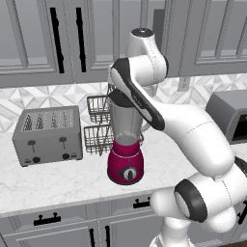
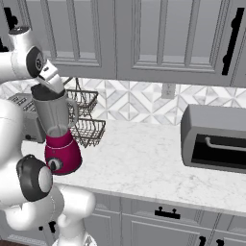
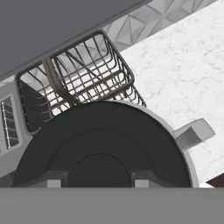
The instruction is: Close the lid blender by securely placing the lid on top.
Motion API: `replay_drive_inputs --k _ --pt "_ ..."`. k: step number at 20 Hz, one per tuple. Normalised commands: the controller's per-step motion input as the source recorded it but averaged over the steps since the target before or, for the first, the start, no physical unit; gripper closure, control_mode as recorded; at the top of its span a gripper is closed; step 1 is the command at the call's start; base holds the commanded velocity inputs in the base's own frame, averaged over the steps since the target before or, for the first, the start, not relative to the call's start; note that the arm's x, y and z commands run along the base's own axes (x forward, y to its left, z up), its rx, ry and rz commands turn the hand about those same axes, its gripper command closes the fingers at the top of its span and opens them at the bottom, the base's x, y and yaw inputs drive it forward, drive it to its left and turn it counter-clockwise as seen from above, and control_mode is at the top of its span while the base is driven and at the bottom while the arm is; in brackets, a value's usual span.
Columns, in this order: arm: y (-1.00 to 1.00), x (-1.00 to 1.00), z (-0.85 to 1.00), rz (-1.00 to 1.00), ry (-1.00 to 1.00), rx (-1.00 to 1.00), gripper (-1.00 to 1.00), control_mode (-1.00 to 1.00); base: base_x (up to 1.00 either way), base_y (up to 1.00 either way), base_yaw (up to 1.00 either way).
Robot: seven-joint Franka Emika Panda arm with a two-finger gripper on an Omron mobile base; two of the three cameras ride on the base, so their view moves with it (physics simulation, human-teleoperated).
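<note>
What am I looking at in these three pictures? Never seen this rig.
It is a rendered kitchen with a white robot arm with dark joints on a base that can drive. Two pictures come from cameras on that base, behind the arm to its left and right; the third looks along the two-finger gripper.

On the white marble counter stand a tall blender with a glossy magenta base and a clear grey jar, a grey four-slot toaster, a two-tier dark wire basket and a dark grey oven-like box.

The gripper is shut on the round black disc-shaped lid, which in the hand view sits over the jar's rim, the jar's handle sticking out beside it. Whether it is fully seated, I cannot tell.
</note>
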Motion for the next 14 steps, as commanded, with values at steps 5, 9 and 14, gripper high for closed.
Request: replay_drive_inputs --k 5,9,14 --pt "0.0 0.07 -0.26 0.0 -0.06 -0.02 1.0 -1.0 0.0 0.0 0.0" --pt "0.0 0.0 -0.58 0.0 0.05 -0.1 1.0 -1.0 0.0 0.0 0.0" --pt "0.0 0.0 -0.49 0.01 0.11 -0.12 1.0 -1.0 0.0 0.0 0.0"
